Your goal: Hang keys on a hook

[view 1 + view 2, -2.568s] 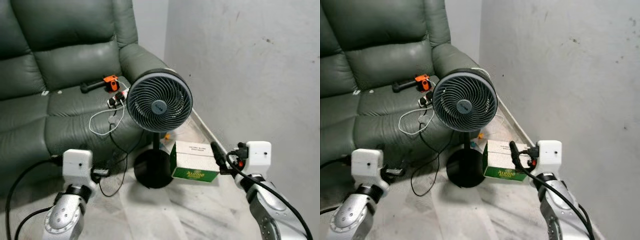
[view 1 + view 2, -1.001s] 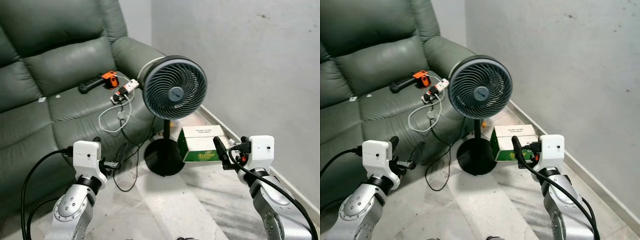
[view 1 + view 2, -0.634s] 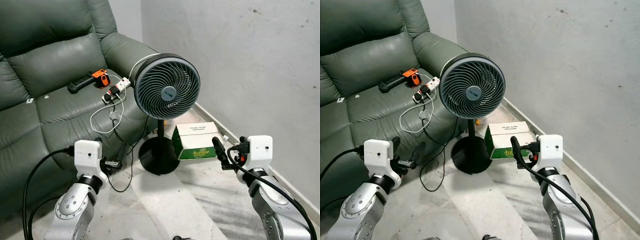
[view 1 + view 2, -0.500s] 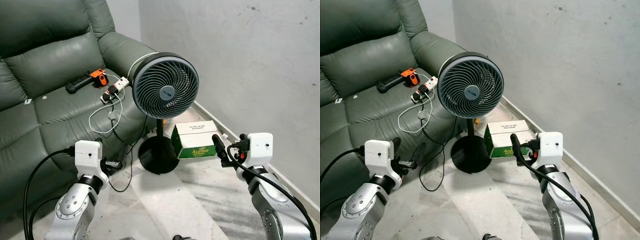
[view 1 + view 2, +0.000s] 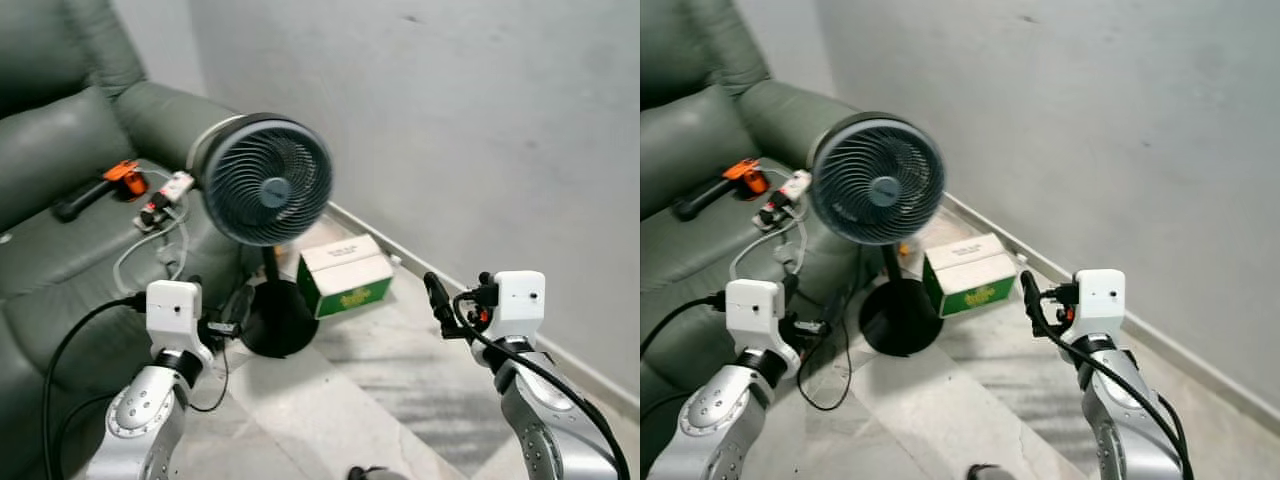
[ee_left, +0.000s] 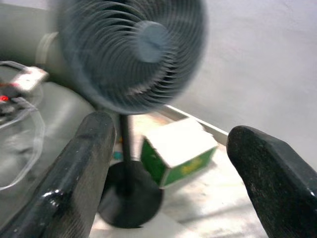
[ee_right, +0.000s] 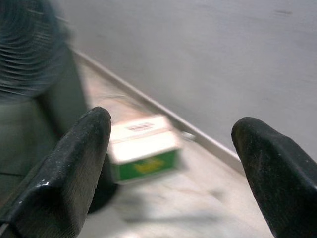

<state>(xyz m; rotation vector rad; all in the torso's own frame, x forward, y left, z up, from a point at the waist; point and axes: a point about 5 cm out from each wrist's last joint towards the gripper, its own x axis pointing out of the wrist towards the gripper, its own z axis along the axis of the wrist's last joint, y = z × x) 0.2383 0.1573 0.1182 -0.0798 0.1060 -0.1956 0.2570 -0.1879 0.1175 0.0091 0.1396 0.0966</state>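
My left gripper (image 6: 168,188) is held low at the left, in front of the sofa, and stands open with nothing between its fingers (image 6: 79,173). My right gripper (image 7: 168,183) is held at the right above the marble floor, also open and empty, with its black fingers (image 5: 436,300) pointing forward. Both wrist views look at the fan and the green and white box, blurred by motion.
A dark standing fan (image 5: 265,180) is straight ahead, its round base (image 5: 275,320) on the floor. A green and white carton (image 5: 345,275) lies beside it near the wall's baseboard (image 5: 440,275). A green leather sofa (image 5: 60,230) at the left carries a power strip (image 5: 165,190), cables and an orange tool (image 5: 124,175).
The whole picture has slid left, so the camera has turned right toward the grey wall. Both arms have turned along with the camera and both grippers stay open.
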